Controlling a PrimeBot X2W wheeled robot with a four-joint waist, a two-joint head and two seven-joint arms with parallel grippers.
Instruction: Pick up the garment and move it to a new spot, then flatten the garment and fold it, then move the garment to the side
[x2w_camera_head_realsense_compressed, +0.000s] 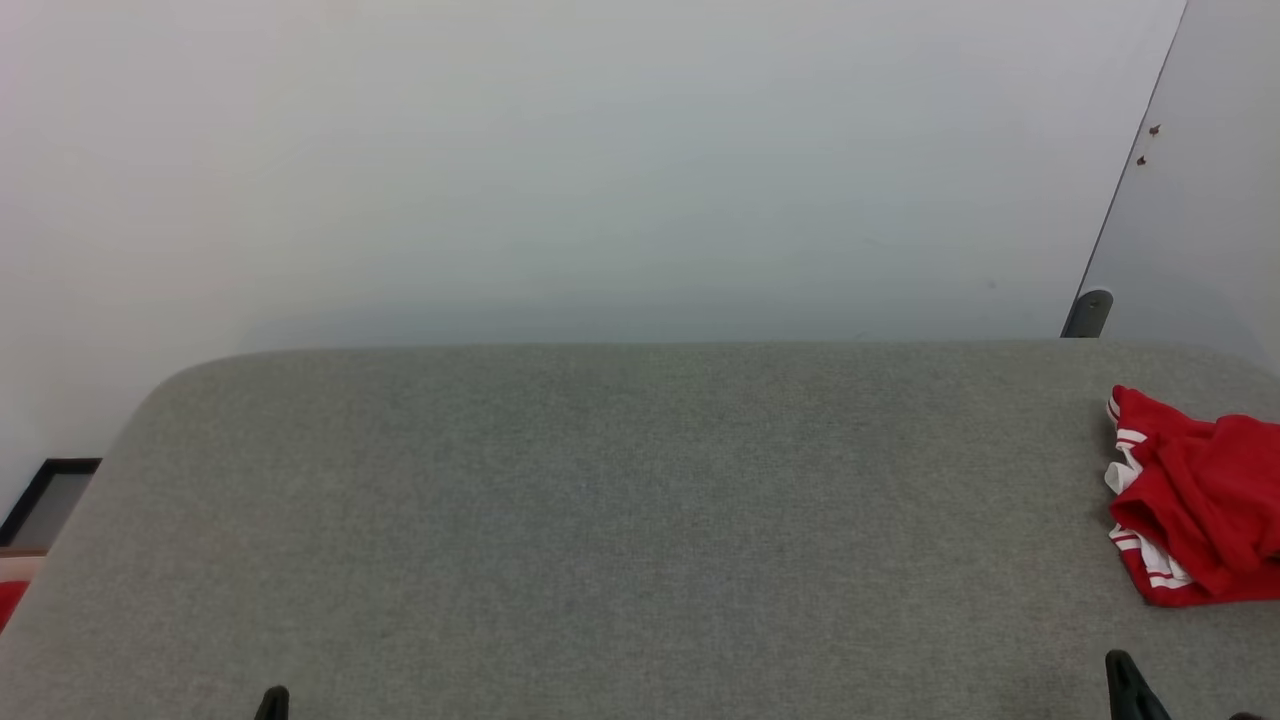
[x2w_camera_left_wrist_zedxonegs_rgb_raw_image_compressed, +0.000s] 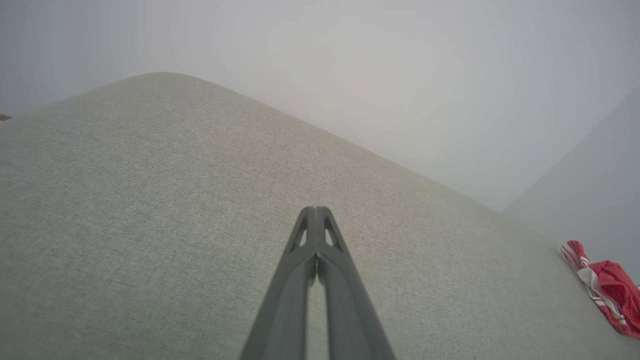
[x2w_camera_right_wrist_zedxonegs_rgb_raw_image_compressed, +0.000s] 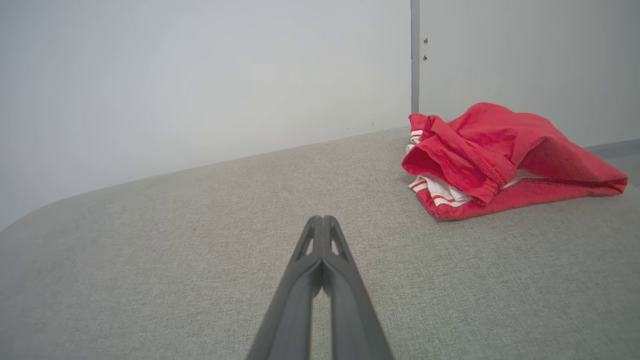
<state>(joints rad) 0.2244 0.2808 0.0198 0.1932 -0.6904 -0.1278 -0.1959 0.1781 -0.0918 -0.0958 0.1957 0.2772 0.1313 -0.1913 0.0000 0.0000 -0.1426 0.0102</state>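
Grey desk (x2w_camera_right_wrist_zedxonegs_rgb_raw_image_compressed: 150, 260) is holding the crumpled jersey (x2w_camera_right_wrist_zedxonegs_rgb_raw_image_compressed: 495, 155) ahead-right of the right hand (x2w_camera_right_wrist_zedxonegs_rgb_raw_image_compressed: 323, 219); it and the left hand (x2w_camera_left_wrist_zedxonegs_rgb_raw_image_compressed: 315, 210) are sitting pinched together, empty, likely needing to spread first.

A bare, lab-like indoor room: a grey fabric-covered surface (x2w_camera_head_realsense_compressed: 600, 520) against a plain white wall (x2w_camera_head_realsense_compressed: 600, 150) and grey panel (x2w_camera_head_realsense_compressed: 1215, 200).

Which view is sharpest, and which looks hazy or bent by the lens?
Right wrist view: sharpest, seams of the garment are clear, with a soft shadow under it. Left wrist view: hazy and pale, the far edge of the table bows. Head view: even light, no glare.
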